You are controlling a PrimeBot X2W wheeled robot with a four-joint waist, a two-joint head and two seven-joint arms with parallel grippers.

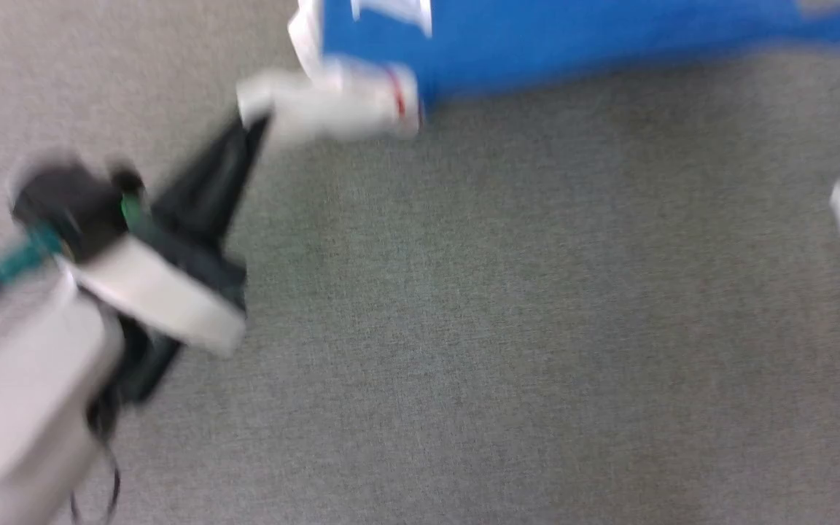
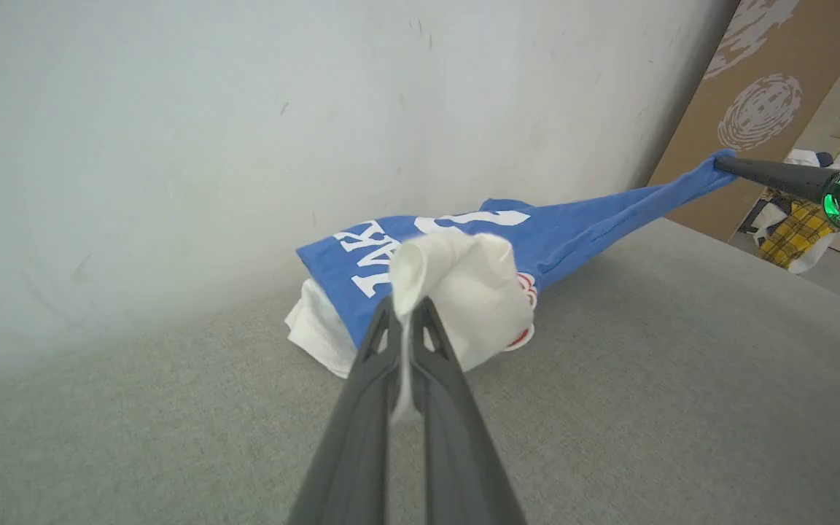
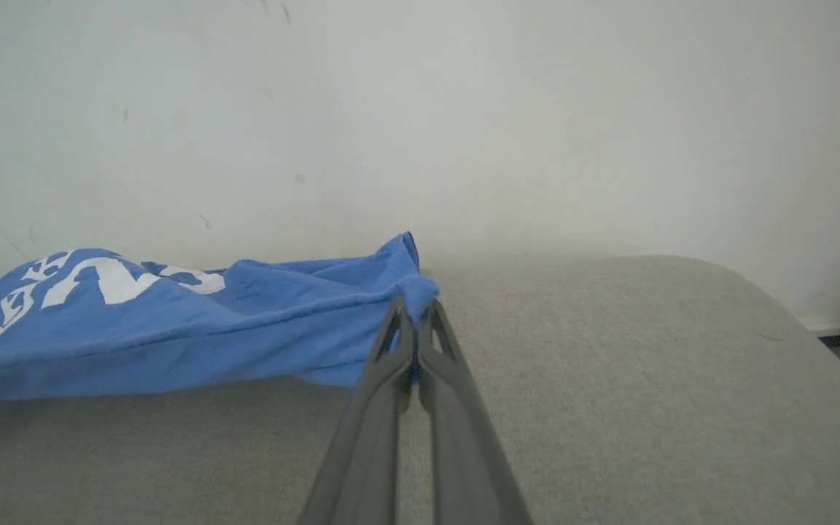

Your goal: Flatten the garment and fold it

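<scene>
Apart: left end effector (image 2: 409, 310), right end effector (image 3: 416, 306) pinching garment (image 2: 573, 226).

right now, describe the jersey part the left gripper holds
On the grey fabric surface by the pale wall sits a blue jersey. The left gripper pinches its bunched white sleeve, lifted in front with a red-striped cuff, unlike the flat white fabric beneath.

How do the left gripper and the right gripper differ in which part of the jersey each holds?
The left gripper pinches the bunched white sleeve; the right gripper pinches a blue corner. Cloth puffs loosely at the left gripper but stretches taut toward the right gripper. Both have jaws shut on the garment.
</scene>
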